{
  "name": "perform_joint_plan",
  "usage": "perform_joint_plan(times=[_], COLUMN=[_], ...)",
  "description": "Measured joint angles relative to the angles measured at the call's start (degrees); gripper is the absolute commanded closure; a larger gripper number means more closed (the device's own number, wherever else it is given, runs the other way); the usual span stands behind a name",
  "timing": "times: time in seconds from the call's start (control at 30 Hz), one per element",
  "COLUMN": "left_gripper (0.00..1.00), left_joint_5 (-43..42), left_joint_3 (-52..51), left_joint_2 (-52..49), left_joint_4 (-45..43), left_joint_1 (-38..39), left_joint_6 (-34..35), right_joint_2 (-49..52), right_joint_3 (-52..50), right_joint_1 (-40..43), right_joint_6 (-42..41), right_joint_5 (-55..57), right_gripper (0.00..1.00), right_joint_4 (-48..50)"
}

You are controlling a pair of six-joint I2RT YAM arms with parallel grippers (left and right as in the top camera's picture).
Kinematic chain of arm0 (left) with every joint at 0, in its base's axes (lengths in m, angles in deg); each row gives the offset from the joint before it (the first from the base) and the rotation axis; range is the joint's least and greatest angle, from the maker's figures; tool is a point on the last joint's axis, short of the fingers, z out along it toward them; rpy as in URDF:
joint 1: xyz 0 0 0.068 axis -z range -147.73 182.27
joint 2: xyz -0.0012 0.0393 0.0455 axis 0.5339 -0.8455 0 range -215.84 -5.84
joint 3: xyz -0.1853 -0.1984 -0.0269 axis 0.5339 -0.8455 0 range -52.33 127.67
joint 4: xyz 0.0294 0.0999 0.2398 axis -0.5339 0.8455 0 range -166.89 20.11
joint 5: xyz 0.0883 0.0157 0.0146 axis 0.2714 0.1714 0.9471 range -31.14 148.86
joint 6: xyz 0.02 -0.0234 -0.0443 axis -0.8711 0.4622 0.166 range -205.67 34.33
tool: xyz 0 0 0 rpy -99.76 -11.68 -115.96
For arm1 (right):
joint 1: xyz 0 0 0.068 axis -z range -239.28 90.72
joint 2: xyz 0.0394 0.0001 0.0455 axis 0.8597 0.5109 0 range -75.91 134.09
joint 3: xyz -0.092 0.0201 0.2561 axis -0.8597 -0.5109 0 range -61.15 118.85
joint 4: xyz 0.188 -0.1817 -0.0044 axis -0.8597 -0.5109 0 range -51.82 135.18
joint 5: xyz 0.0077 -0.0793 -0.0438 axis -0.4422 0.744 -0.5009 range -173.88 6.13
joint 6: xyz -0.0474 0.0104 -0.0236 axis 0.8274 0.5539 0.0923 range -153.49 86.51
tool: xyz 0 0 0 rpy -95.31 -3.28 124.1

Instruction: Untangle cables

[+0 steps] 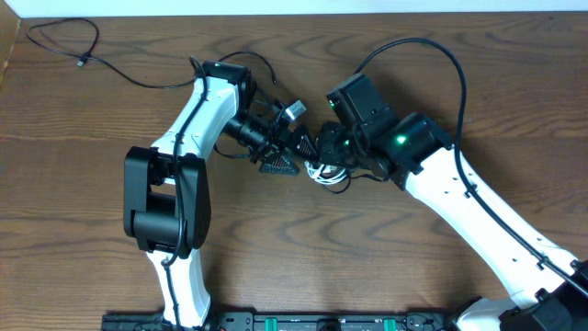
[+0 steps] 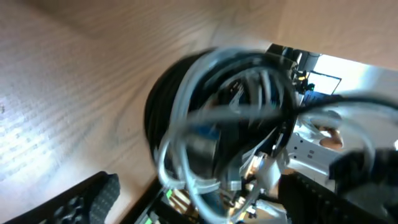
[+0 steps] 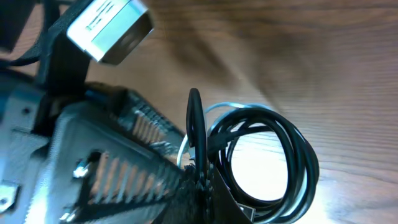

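Note:
A coiled bundle of black and white cables point(image 1: 329, 175) is at the table's middle, between my two grippers. My right gripper point(image 1: 323, 156) is shut on a black strand of it; in the right wrist view the jaws point(image 3: 202, 183) pinch the cord and the coil point(image 3: 298, 168) hangs to the right, above the wood. My left gripper point(image 1: 276, 147) is open and faces the bundle. In the blurred left wrist view its fingers point(image 2: 205, 199) are wide apart, with the coil point(image 2: 224, 118) close in front. A second thin black cable point(image 1: 69, 41) lies loose at the far left.
The two wrists are very close together over the table's middle. The left wrist's camera housing point(image 3: 109, 25) shows at the top left of the right wrist view. The arm's thick black cable point(image 1: 432, 55) arcs above the right arm. A black rail point(image 1: 294, 322) runs along the front edge.

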Motion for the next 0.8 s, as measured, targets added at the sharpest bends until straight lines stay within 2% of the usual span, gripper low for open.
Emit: perform_joint_plan(times=[0.1,0.33,0.6,0.8], left_gripper=[0.32,0.5,0.51,0.51], left_joint_5=[0.0,6.8,15.0,19.3], left_joint_3=[0.0,0.0,0.0,0.0], left_joint_2=[0.0,0.0,0.0,0.0], left_joint_4=[-2.4,-6.1,-6.4,-6.5], left_joint_1=[0.0,0.2,0.2,0.3], left_joint_6=[2.1,11.0,16.1,19.1], right_joint_2=[0.0,-3.1,-12.5,-14.1], right_joint_3=[0.0,-0.2,-0.2,-0.2], right_joint_1=[0.0,0.3,1.9,3.7], right_joint_6=[-0.2,-0.2,0.0,0.2], right_joint_5=[-1.2,-2.0,4.6,12.0], right_gripper=[0.99,0.99,0.98,0.99], right_joint_4=[0.4,1.4,-4.4,-9.5])
